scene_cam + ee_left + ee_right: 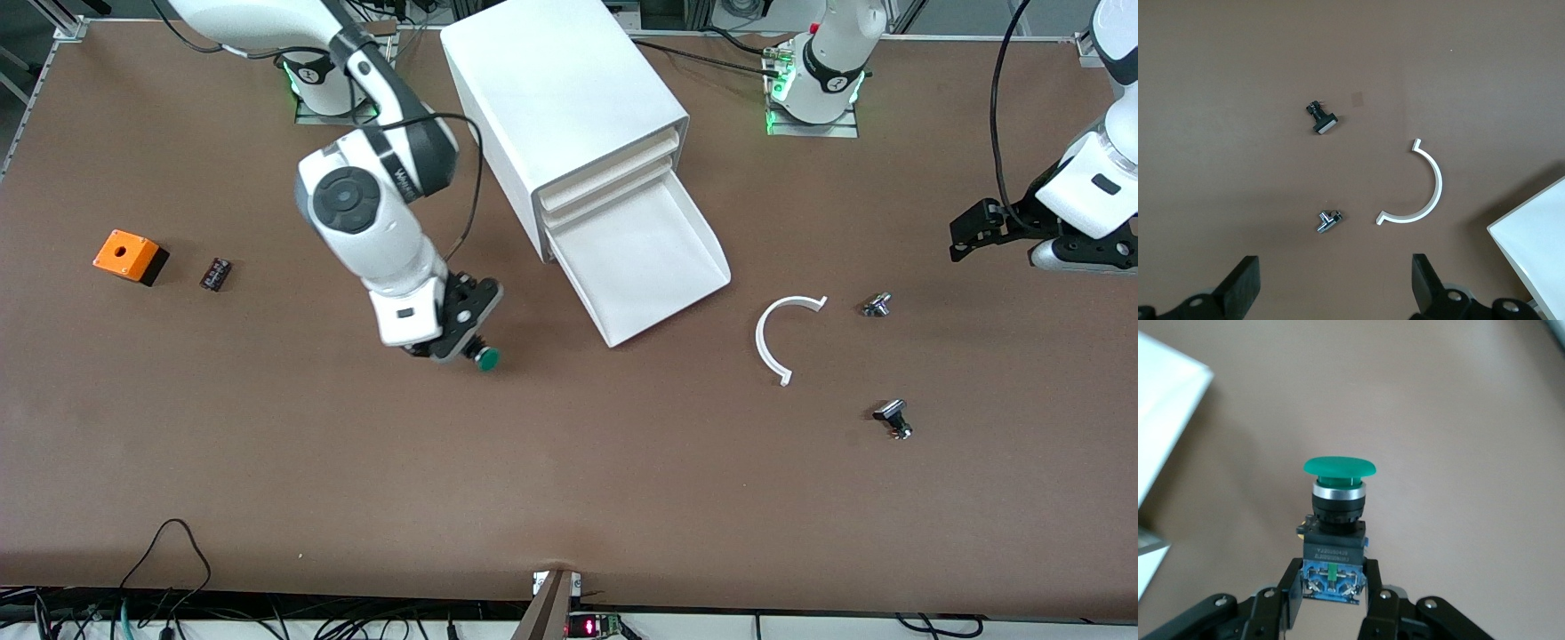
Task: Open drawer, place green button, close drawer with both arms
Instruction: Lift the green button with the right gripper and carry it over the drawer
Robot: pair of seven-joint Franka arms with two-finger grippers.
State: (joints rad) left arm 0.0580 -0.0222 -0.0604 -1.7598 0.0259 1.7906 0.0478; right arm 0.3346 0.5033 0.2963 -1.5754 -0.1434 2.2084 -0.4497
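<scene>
Button (1338,520): green domed cap, blue-black body

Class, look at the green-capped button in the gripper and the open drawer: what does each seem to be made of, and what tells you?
Button: cap looks like smooth matte green plastic; the silvery collar under it may be metal; body dark moulded plastic. Drawer: probably white plastic, with an even, slightly glossy surface and thin walls.

On the right arm (373,222), white lettering runs along the dark grey joint above the wrist, only partly legible. The button (1335,520), held in the right gripper (1331,593), carries small pale print low on its dark body, just above the blue part, too small to read
</scene>
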